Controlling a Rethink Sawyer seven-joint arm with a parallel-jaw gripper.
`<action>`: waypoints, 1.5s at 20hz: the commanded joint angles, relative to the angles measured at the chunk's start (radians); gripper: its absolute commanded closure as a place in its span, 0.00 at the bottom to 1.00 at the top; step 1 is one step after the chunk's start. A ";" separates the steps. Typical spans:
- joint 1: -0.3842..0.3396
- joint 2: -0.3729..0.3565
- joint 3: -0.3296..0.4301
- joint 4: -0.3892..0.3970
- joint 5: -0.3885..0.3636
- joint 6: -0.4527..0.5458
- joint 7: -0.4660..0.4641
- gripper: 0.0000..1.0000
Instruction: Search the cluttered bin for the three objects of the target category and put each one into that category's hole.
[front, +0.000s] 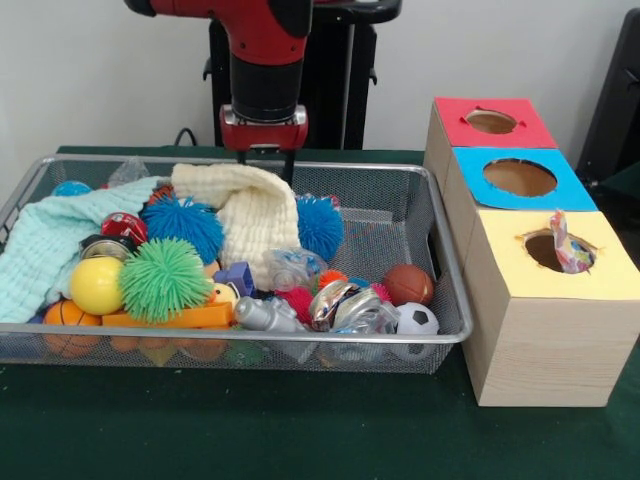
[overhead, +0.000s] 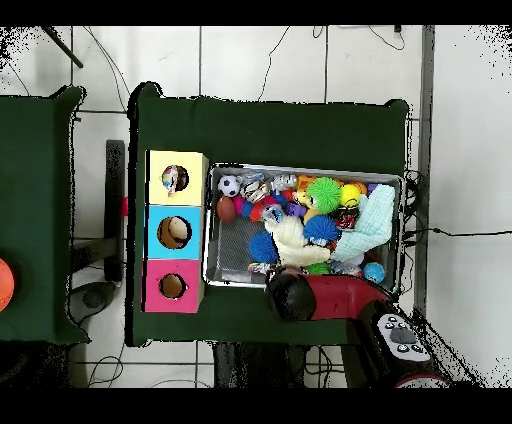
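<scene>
1. Wooden boxes with a hole each: 3 – red-topped box (front: 492, 122), blue-topped box (front: 520, 178), yellow-topped box (front: 560, 262).
2. Wire bin (front: 455, 300): 1.
3. Spiky balls: 2 blue spiky balls (front: 183, 224), 1 green spiky ball (front: 164, 278).
4. Cloths: 2 – cream cloth (front: 250, 210), mint cloth (front: 45, 245).
5. Soccer ball (front: 416, 320): 1.

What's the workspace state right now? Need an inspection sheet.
Surface: green table, bare in front.
Job's things: wire bin full; three-hole box beside it, red, blue and yellow tops; something colourful pokes out of the yellow hole.
Clutter: spiky green ball, cream cloth, soccer ball, many more.
Grippers: gripper above the bin's far side, fingers hidden.
Cables: several on the floor.
Surroundings: tiled floor, white wall.
</scene>
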 joint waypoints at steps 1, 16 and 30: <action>0.043 -0.023 0.020 0.076 0.071 -0.046 0.224 0.00; 0.071 0.059 0.027 0.024 0.130 -0.096 0.193 0.00; 0.086 0.171 -0.012 -0.067 0.144 -0.166 0.166 0.00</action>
